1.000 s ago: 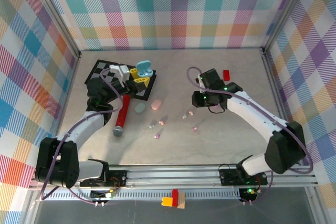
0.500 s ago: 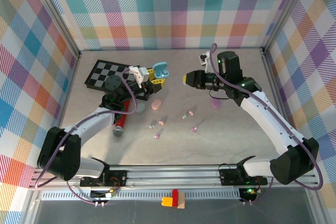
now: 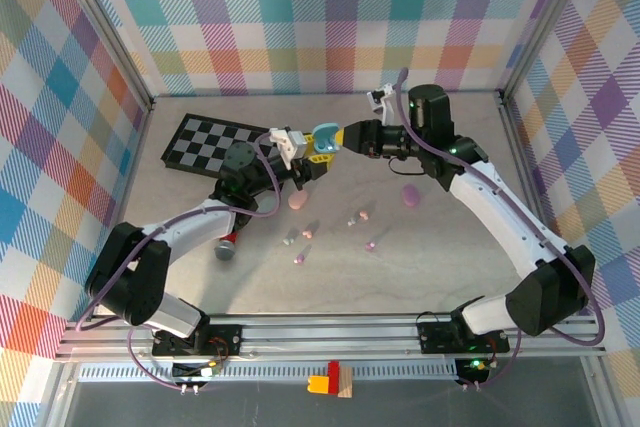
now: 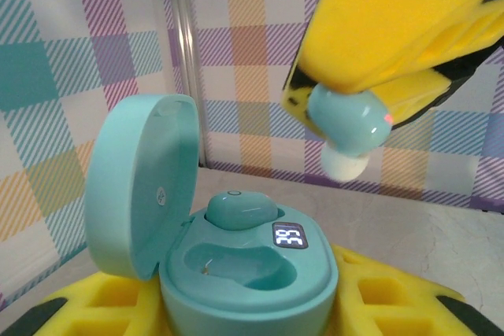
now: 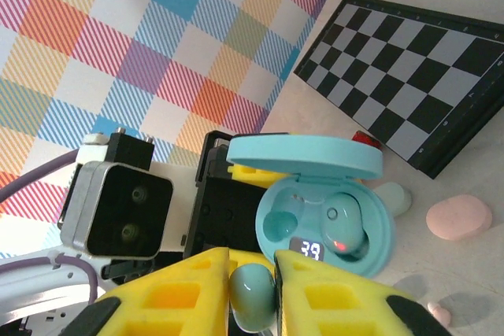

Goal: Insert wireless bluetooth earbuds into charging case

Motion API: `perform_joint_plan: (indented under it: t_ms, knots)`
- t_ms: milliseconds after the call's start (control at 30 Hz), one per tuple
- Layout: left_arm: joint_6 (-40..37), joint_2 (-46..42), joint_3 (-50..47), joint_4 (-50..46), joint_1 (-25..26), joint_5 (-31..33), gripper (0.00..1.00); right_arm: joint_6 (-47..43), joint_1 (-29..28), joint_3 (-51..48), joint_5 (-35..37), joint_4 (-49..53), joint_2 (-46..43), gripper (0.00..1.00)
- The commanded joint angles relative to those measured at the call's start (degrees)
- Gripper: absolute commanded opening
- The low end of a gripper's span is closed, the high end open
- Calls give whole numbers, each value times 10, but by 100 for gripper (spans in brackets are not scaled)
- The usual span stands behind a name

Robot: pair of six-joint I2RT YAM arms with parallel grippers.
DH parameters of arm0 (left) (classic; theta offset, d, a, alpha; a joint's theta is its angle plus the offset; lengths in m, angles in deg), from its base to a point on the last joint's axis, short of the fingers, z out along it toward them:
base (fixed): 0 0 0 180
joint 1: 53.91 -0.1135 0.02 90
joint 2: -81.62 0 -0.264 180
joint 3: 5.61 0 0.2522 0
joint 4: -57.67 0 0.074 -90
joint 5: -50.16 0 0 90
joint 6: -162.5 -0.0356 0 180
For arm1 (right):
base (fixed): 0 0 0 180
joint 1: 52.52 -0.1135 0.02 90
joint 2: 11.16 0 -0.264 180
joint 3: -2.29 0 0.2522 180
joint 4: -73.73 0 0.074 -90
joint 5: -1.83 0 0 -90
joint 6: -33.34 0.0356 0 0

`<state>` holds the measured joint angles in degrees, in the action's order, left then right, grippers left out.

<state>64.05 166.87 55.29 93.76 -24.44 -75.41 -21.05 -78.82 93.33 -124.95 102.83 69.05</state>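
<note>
Overhead, loose earbuds [image 3: 363, 215]; close-up, lit case [image 4: 250, 289] digits [image 4: 288, 235].

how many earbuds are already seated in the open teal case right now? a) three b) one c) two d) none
b: in the left wrist view the teal case has one seated earbud next to an empty slot, while the other teal earbud is pinched in the right gripper above it.
</note>
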Motion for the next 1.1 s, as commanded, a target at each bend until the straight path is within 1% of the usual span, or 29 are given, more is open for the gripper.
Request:
perform_joint_plan:
  t_ms: [0, 167, 400, 800, 1067]
  knots:
    - [-11, 9, 25, 19, 17, 2, 38, 7, 1, 16, -18, -27, 7, 21]
    - [-20, 20, 36, 10, 32, 4, 38, 8, 1, 10, -17, -30, 12, 21]
    - [-22, 25, 40, 6, 39, 9, 38, 5, 0, 4, -9, -27, 17, 21]
    - [-26, 26, 45, -1, 43, 45, 38, 3, -5, -1, 2, -17, 30, 21]
    - [-27, 25, 44, 0, 45, 32, 38, -10, -8, -7, 27, -1, 56, 23]
